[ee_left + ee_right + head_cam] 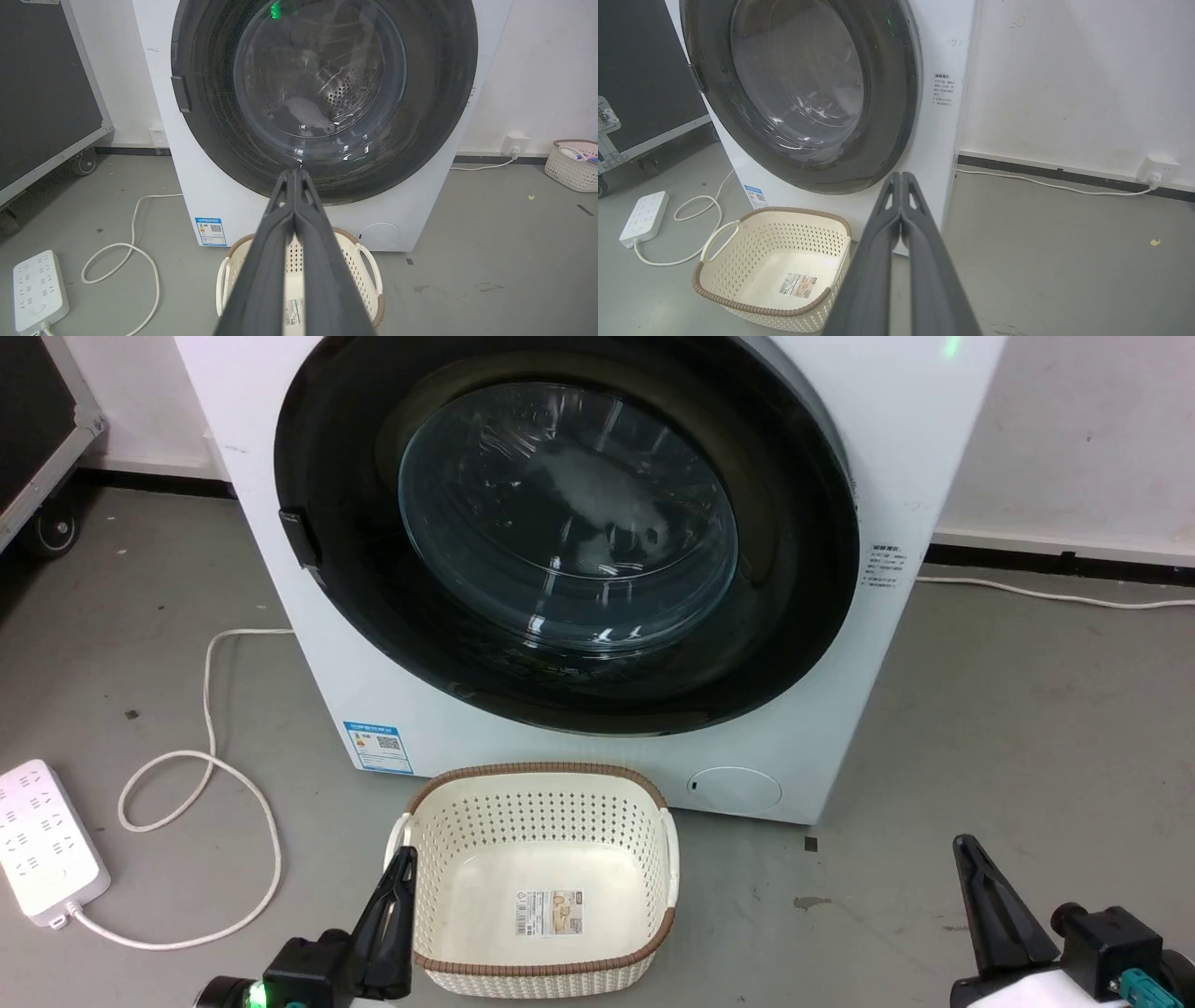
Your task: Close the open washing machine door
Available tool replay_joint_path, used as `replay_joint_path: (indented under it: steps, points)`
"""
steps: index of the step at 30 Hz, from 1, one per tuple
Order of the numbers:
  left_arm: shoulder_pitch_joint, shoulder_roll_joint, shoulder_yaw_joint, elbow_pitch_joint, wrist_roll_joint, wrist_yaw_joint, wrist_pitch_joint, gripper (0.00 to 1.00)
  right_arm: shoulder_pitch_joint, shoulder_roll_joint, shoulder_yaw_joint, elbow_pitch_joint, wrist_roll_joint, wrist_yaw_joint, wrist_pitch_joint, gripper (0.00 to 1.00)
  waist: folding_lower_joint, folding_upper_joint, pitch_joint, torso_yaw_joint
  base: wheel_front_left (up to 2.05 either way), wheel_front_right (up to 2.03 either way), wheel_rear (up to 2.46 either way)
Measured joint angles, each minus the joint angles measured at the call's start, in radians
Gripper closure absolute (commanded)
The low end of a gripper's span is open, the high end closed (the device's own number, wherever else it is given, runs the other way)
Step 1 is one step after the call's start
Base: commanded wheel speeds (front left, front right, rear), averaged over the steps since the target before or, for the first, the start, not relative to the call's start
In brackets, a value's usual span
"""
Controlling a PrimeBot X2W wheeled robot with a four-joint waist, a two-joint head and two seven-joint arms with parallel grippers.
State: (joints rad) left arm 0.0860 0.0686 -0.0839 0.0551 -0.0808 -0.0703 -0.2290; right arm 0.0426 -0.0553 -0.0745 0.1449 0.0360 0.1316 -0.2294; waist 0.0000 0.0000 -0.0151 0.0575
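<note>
The washing machine (840,747) is a white box standing straight ahead. Its washing machine door (794,644), with a wide black rim and clear glass bowl, lies flat against the front, its latch tab at the left. Clothes show dimly behind the glass. My left gripper (406,854) is low at the left, shut and empty, well short of the door. In the left wrist view the gripper (295,172) points at the door's lower rim (434,116). My right gripper (966,845) is shut and empty at the lower right; in the right wrist view the gripper (901,175) points at the washer's right front corner.
A cream perforated basket (541,775) with a brown rim stands on the floor right before the washer, between my grippers. A white power strip (42,840) and its looped cable (210,756) lie at the left. A wheeled black case (28,420) stands far left. Another basket (572,170) sits at the right wall.
</note>
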Motion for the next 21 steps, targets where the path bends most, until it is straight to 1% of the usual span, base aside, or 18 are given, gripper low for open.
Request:
replay_joint_path:
  steps: [21]
  points:
    - [-0.009, -0.002, 0.013, -0.009, 0.017, 0.01, 0.044, 1.0, -0.002, 0.0, 0.014, -0.026, -0.003, 0.0, 0.044, 1.0, 0.0, 0.0, 0.003, -0.011, 0.0, 0.0, 0.0]
